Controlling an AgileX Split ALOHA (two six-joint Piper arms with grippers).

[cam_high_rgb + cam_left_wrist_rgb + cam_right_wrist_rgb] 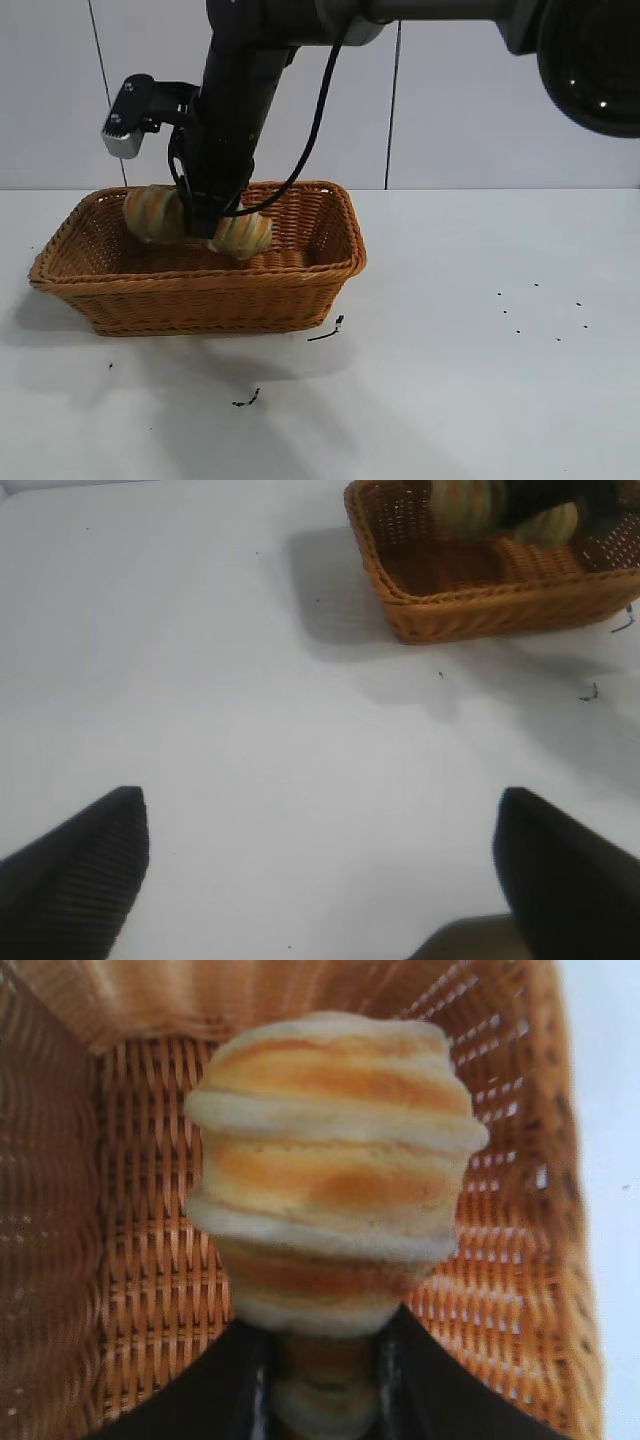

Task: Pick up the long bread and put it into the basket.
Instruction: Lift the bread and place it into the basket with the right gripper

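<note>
The long bread (248, 236) is a golden-tan loaf with pale ridges. It hangs level inside the orange-brown wicker basket (200, 300), at about rim height. My right gripper (205, 228) reaches down into the basket from above and is shut on the loaf's middle. In the right wrist view the bread (330, 1160) sticks out between the two black fingers (440, 1390), above the woven basket floor (150, 1260). My left gripper (320, 870) is open over bare table, well away from the basket (470, 615).
Small black scraps lie on the white table in front of the basket (325, 330) (247, 398), and tiny specks are scattered to the right (540, 310). The table stretches wide to the right of the basket. A pale wall stands behind.
</note>
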